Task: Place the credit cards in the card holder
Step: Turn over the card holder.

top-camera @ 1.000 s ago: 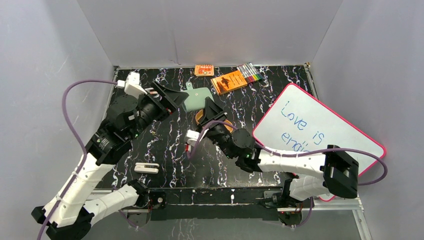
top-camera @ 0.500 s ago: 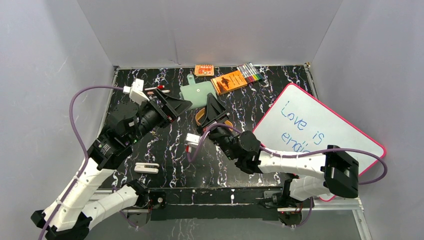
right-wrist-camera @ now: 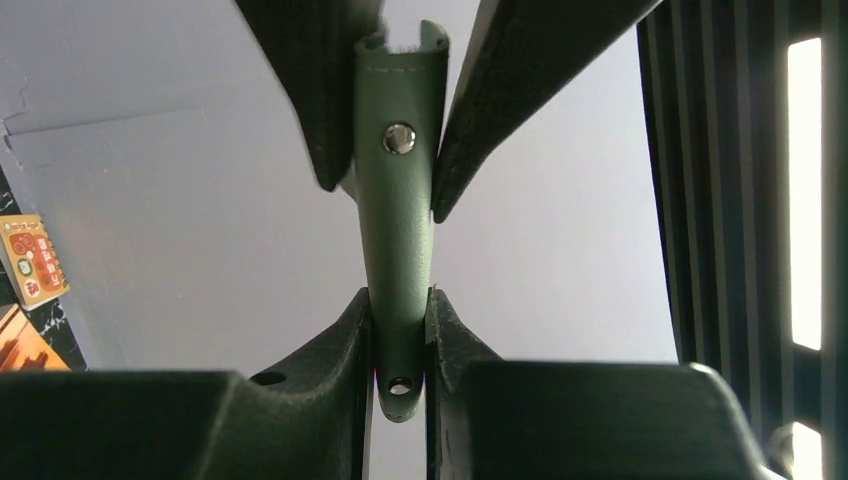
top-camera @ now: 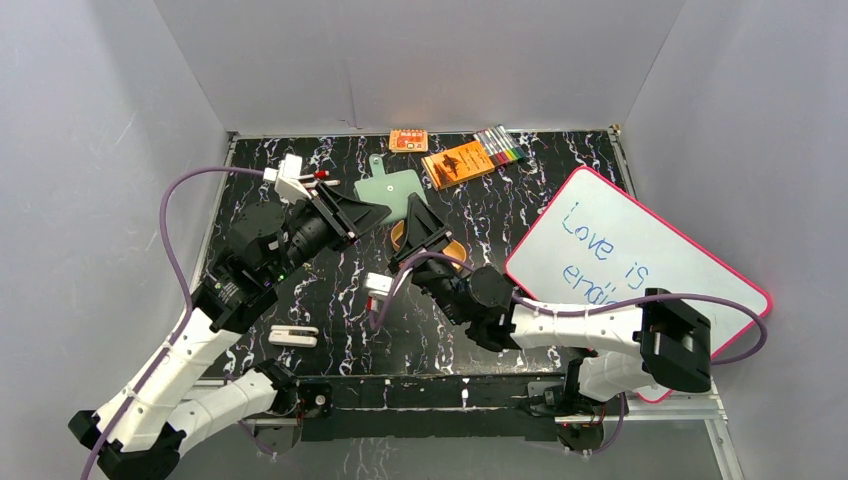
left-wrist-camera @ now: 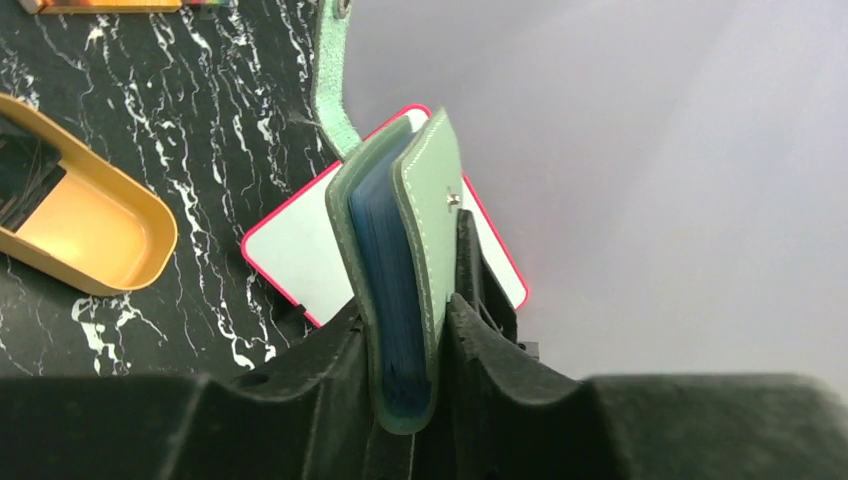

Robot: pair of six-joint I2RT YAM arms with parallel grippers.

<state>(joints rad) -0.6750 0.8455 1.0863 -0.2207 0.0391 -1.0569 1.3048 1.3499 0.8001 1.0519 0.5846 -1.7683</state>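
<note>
The sage-green card holder [top-camera: 392, 186] hangs above the table's far middle, held from two sides. In the left wrist view it [left-wrist-camera: 432, 190] stands folded, its blue inner pockets showing, and my left gripper [left-wrist-camera: 405, 315] is shut on its fold. My left gripper [top-camera: 372, 212] reaches in from the left. My right gripper [top-camera: 414, 208] comes from below and is shut on the holder's folded spine; the left gripper's fingers [right-wrist-camera: 300, 90] clamp its upper part. The credit cards do not show clearly; something dark lies in the tan tray [left-wrist-camera: 95, 245].
The tan oval tray [top-camera: 455, 250] sits under my right gripper. An orange booklet [top-camera: 458, 163], markers [top-camera: 500, 147] and a small orange box [top-camera: 408, 140] lie at the back. A pink-rimmed whiteboard [top-camera: 630, 270] fills the right side. A white clip-like object [top-camera: 293, 336] lies front left.
My left gripper moved right onto the card holder and closed on it. The right gripper kept its hold and rose slightly.
</note>
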